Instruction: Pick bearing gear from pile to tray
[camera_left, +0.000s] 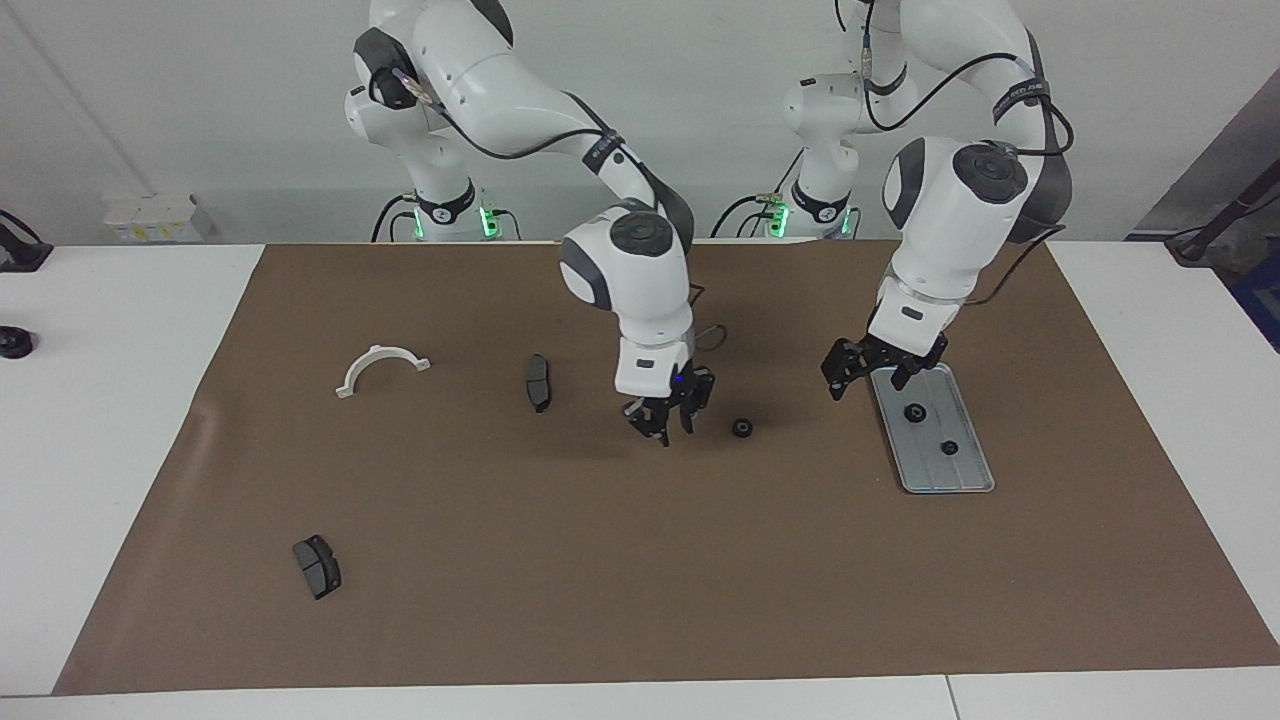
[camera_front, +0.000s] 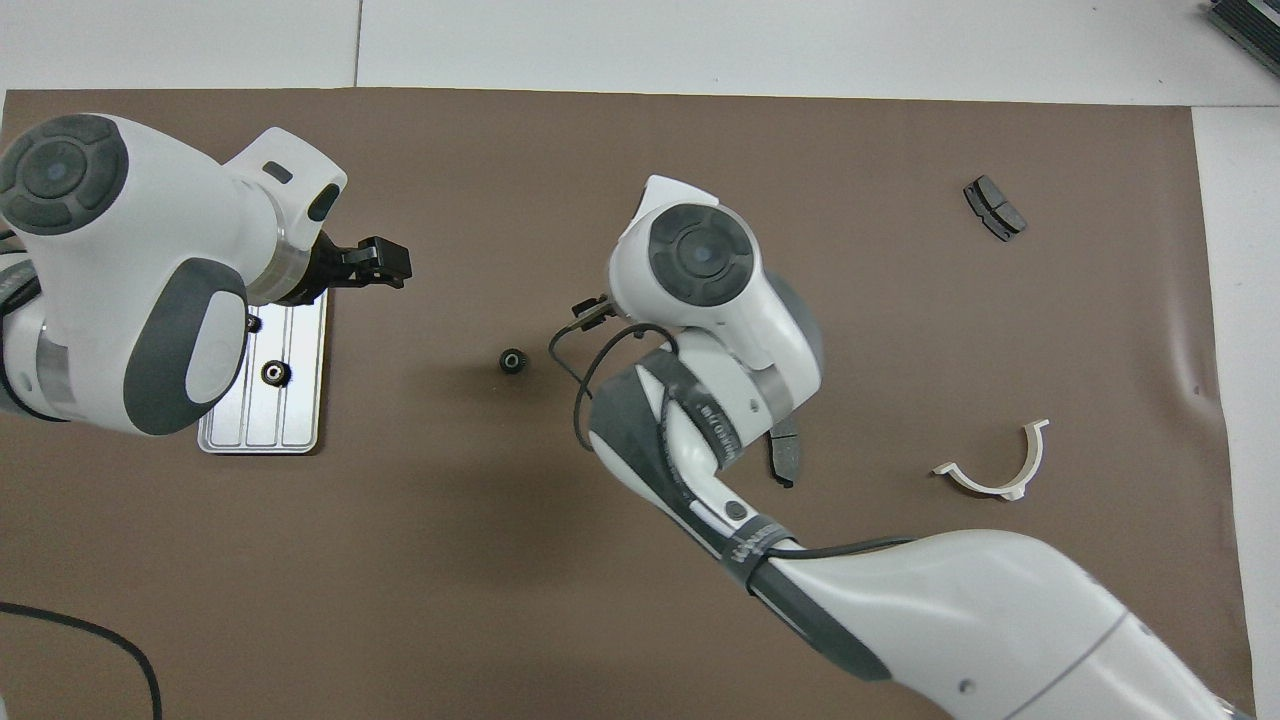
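Note:
A small black bearing gear (camera_left: 741, 428) (camera_front: 512, 360) lies alone on the brown mat between my two grippers. My right gripper (camera_left: 666, 424) hangs about a hand's width above the mat beside the gear, on the side toward the right arm's end, open and holding nothing. In the overhead view its own wrist hides it. The silver tray (camera_left: 965, 478) (camera_front: 300, 420) lies toward the left arm's end and holds two black gears (camera_left: 913, 412). My left gripper (camera_left: 862, 372) (camera_front: 390, 272) is open and empty by the tray's corner farthest from the robots.
A white half-ring bracket (camera_left: 380, 365) (camera_front: 995, 470) and a dark brake pad (camera_left: 538, 382) lie toward the right arm's end. A second brake pad (camera_left: 317, 566) (camera_front: 985, 208) sits farther from the robots. The brown mat (camera_left: 600, 580) covers the table.

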